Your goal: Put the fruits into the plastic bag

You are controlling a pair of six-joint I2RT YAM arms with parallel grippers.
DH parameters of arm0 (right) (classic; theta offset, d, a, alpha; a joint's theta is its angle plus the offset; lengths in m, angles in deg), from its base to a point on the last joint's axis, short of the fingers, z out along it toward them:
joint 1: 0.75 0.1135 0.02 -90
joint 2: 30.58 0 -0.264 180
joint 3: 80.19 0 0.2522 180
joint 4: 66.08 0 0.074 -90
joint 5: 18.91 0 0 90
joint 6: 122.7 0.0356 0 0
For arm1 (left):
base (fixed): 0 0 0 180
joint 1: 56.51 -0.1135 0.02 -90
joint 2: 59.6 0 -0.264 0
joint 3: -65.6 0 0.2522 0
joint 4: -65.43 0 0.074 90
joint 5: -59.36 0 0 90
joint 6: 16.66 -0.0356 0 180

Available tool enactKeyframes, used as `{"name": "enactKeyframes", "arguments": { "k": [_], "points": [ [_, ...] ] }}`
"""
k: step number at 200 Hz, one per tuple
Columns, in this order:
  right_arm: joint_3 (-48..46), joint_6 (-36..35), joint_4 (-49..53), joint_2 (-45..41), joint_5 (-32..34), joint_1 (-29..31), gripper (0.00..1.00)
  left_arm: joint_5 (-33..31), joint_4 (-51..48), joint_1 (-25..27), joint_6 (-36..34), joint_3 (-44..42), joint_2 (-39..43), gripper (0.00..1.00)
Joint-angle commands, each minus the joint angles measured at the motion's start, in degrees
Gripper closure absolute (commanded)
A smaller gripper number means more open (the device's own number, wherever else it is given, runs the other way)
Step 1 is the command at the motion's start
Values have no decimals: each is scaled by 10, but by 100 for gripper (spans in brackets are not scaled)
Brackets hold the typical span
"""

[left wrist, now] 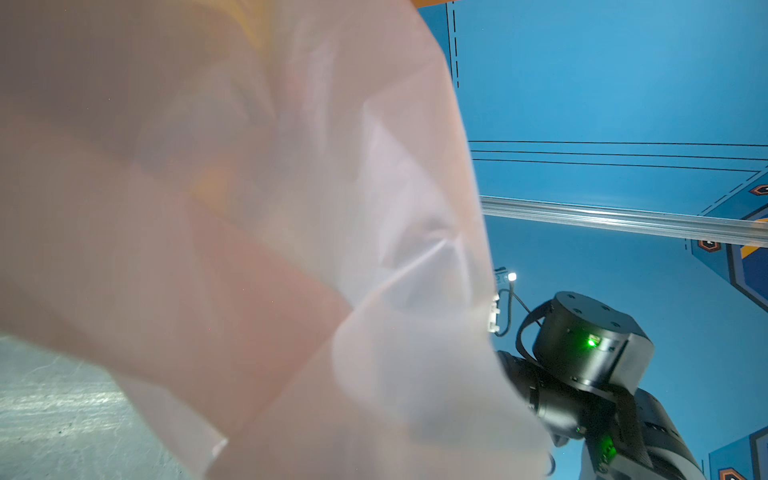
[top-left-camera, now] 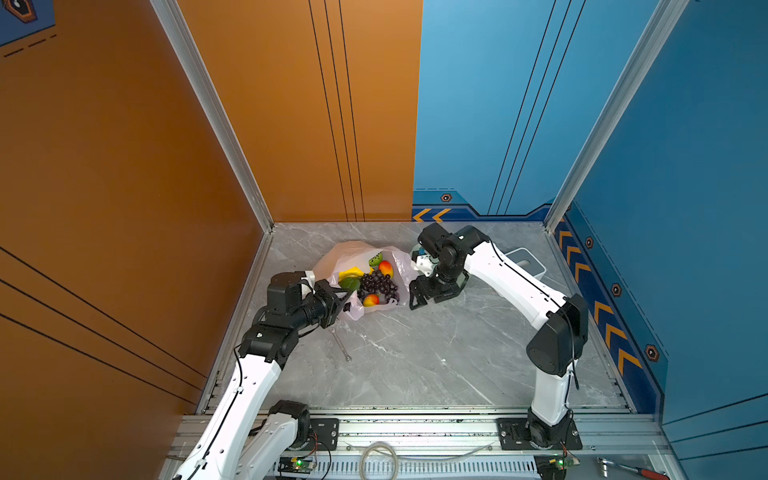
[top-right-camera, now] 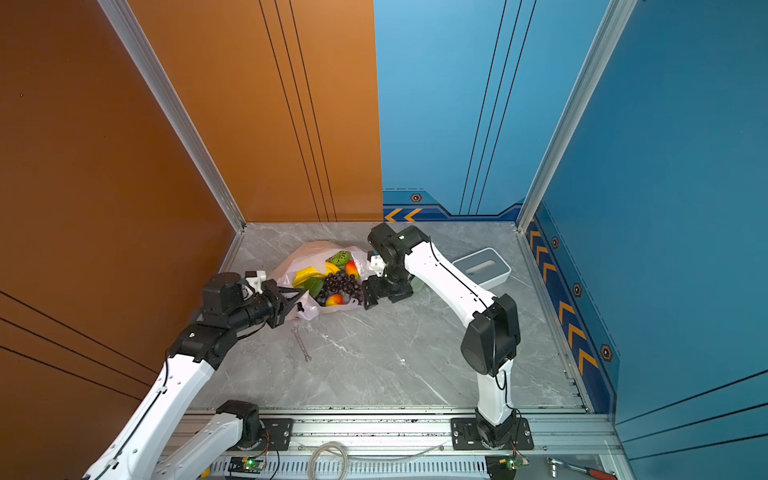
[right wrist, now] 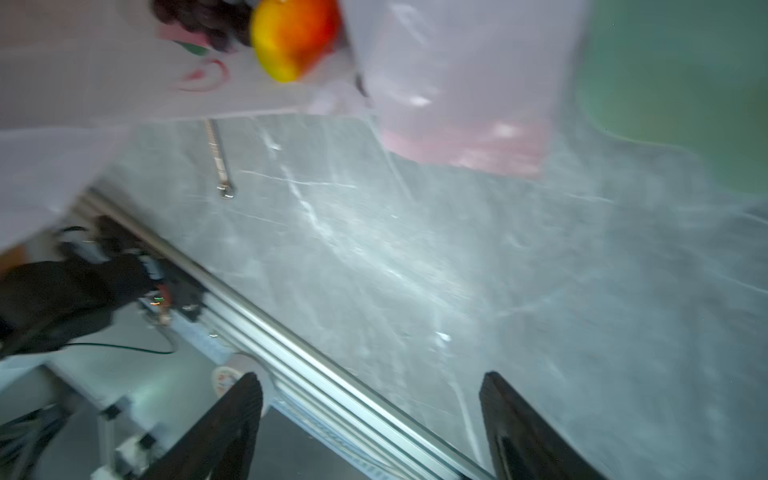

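In both top views my left end effector (top-left-camera: pixel 347 301) was clamped shut on the near rim of the plastic bag (top-left-camera: pixel 353 253). The bag's mouth gaped just past its tips, with grapes (top-left-camera: pixel 377 284), a banana bunch (top-left-camera: pixel 350 274) and mangoes (top-left-camera: pixel 386 269) inside. My right end effector (top-right-camera: pixel 365 297) stood spread and empty just beside the bag's other side.

On the left wrist camera the plastic bag (left wrist: pixel 249 249) filled most of the view, and I couldn't see the fingers.

On the right wrist camera the fingers (right wrist: pixel 224 432) were wide apart over bare worktop (right wrist: pixel 457 270). Ahead of them lay a wrench (right wrist: pixel 217 153) and a bagged mango (right wrist: pixel 291 37).
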Motion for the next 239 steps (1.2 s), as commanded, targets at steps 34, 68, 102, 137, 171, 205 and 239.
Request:
{"name": "enactKeyframes", "arguments": {
  "k": [34,68,102,137,171,205,239],
  "points": [
    [-98,-79,-119,-114,149,13,12,-13,3,5,-2,-15,18,100],
    [-144,-79,-256,-124,97,11,0,-15,3,4,-1,-12,19,100],
    [-127,-70,-302,-69,100,5,0,-18,4,3,0,-10,19,100],
    [-95,-57,-316,-9,107,-4,0,-21,4,4,0,-11,21,100],
    [-75,-44,-317,29,100,-10,0,-21,5,5,2,-11,20,100],
    [-72,-33,-317,53,100,-6,4,-21,6,4,2,-8,18,100],
    [-72,-15,-316,59,94,-7,12,-18,6,3,1,-8,16,100]
  ]
}}
